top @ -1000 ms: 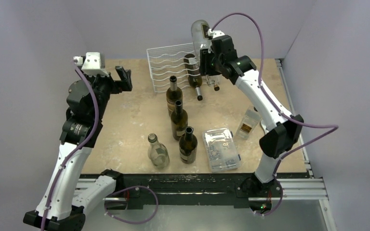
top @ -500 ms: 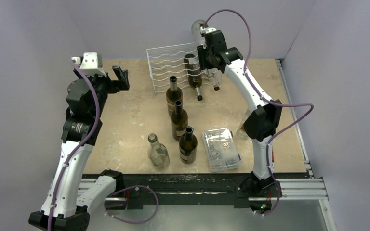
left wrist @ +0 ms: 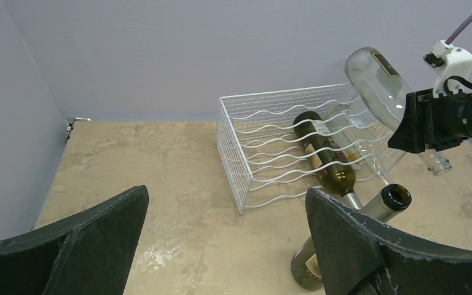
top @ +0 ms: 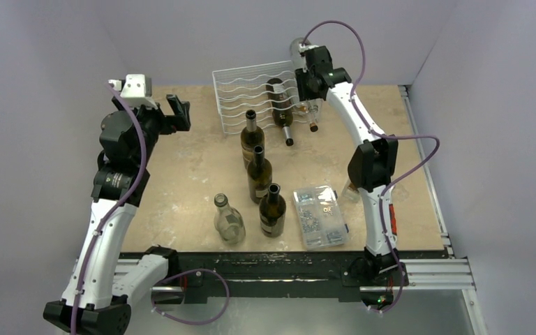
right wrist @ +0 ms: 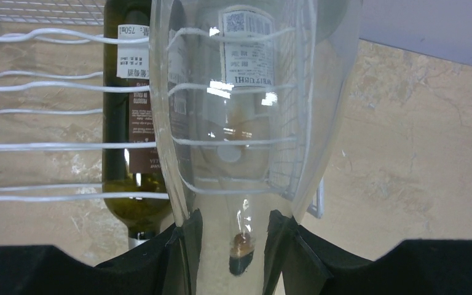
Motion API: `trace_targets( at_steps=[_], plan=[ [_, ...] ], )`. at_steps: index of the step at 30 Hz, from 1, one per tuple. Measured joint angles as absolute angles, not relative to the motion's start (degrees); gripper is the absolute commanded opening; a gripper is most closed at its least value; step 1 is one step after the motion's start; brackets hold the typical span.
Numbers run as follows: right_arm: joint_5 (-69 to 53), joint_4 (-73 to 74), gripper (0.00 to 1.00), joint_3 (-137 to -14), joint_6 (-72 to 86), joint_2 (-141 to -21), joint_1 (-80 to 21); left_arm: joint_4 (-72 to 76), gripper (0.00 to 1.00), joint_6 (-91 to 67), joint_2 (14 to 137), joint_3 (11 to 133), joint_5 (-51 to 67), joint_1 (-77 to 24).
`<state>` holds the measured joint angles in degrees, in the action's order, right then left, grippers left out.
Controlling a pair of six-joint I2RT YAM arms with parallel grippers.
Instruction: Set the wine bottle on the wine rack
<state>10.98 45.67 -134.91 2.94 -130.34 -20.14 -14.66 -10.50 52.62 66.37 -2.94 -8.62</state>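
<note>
My right gripper (top: pixel 308 75) (right wrist: pixel 233 243) is shut on the shoulder of a clear wine bottle (top: pixel 297 50) (left wrist: pixel 376 78) (right wrist: pixel 252 123). The bottle hangs tilted, base up and toward the back wall, neck (left wrist: pixel 437 163) pointing down. It is over the right end of the white wire wine rack (top: pixel 246 94) (left wrist: pixel 264 141) (right wrist: pixel 37 110). Whether it touches the wires I cannot tell. A dark green bottle (top: pixel 280 103) (left wrist: pixel 323 152) (right wrist: pixel 129 123) lies in a cradle just to its left. My left gripper (top: pixel 175 114) (left wrist: pixel 227 246) is open and empty, left of the rack.
Three dark bottles (top: pixel 252 137) (top: pixel 259 174) (top: pixel 273 209) stand upright in a line before the rack, with a clear one (top: pixel 229 220) beside the nearest. A clear plastic parts box (top: pixel 319 216) lies front right. A small clear container (top: pixel 351 188) peeks from behind the right arm.
The right arm has straightened toward the back, its elbow swinging left. The clear bottle has shifted slightly right and down toward the rack's right end. The left arm barely moved.
</note>
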Motion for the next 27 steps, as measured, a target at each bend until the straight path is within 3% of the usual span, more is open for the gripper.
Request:
trace_targets(
  at_steps=[13, 27],
  plan=[
    [10.55, 43.11, 0.0, -137.08, 2.96, -134.5, -19.92, -14.87, 1.0, -11.49, 53.71, 66.37, -1.69, -7.73],
    [10.83, 41.17, 0.0, -124.75, 2.98, -126.02, -19.97, -15.14, 1.0, -13.15, 54.94, 66.37, 0.01, -7.11]
  ],
)
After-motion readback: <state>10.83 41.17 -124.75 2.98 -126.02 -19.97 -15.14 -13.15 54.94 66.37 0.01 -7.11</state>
